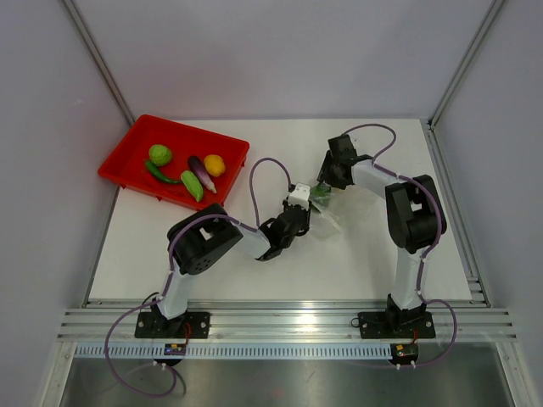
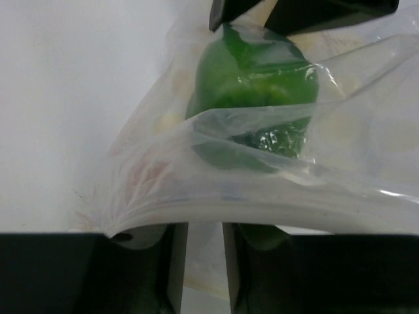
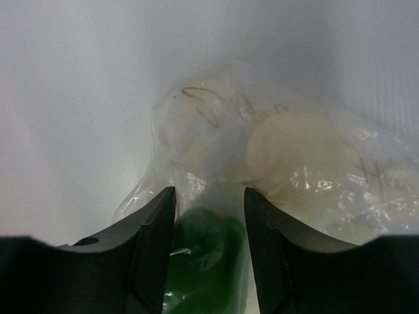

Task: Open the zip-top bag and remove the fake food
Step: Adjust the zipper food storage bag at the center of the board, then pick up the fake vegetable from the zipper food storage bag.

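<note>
Parted at zip-top bag's edge, left pincer (image 2: 200, 229), right pincer (image 3: 209, 196) parted astride bagged food (image 3: 203, 261), tray (image 1: 193, 129) apart

bag (image 2: 275, 196) apparently around green piece (image 2: 255, 78)

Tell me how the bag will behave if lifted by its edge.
The bag is probably floppy: its thin clear film is creased and sags around the green piece. It is likely light, with that piece pulling it down on one side. The film looks glossy, so it may slip.

right hand (image 3: 209, 199) flanking green food (image 3: 204, 258), clear bag (image 3: 301, 163)
</note>
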### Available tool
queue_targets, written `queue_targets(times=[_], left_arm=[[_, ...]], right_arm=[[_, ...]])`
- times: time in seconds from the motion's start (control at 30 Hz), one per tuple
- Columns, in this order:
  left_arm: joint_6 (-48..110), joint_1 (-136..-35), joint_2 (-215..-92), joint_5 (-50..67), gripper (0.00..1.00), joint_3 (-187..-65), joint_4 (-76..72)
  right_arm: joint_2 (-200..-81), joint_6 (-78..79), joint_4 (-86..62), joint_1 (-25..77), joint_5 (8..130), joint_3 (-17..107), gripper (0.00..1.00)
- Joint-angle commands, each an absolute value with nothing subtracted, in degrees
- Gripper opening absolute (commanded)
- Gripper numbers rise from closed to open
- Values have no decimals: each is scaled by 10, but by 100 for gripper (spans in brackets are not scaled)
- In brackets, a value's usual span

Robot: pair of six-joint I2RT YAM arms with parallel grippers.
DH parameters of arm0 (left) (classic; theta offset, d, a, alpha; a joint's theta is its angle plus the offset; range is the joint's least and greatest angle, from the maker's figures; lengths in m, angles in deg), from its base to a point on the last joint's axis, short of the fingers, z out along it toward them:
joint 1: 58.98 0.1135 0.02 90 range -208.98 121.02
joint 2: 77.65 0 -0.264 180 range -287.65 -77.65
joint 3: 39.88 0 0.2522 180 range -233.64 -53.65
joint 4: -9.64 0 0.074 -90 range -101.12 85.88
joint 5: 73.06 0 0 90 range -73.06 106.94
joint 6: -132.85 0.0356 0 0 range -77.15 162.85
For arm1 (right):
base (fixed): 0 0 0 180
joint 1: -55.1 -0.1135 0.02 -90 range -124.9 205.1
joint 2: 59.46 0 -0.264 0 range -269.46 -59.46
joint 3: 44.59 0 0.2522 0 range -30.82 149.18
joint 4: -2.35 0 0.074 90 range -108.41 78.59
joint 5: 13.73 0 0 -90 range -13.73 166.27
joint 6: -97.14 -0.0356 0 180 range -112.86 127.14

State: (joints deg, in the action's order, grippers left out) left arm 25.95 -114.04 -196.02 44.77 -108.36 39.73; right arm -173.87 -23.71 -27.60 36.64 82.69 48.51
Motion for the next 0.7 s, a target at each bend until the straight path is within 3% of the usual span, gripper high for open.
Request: queue_targets(times=[0.0,0.2,0.67], left_arm=[[255,-1141,-1951,467,35,-1081,463],[251,-1142,-1943,452,48,-1077,476],[225,-1166,-1898,439,50,-1025,495]], right_arm=[[-1736,-243,-293,355,826,469,53],[-1727,-246,-311,345,833,460,52],[-1734,-256,-317,344,824,472,51]])
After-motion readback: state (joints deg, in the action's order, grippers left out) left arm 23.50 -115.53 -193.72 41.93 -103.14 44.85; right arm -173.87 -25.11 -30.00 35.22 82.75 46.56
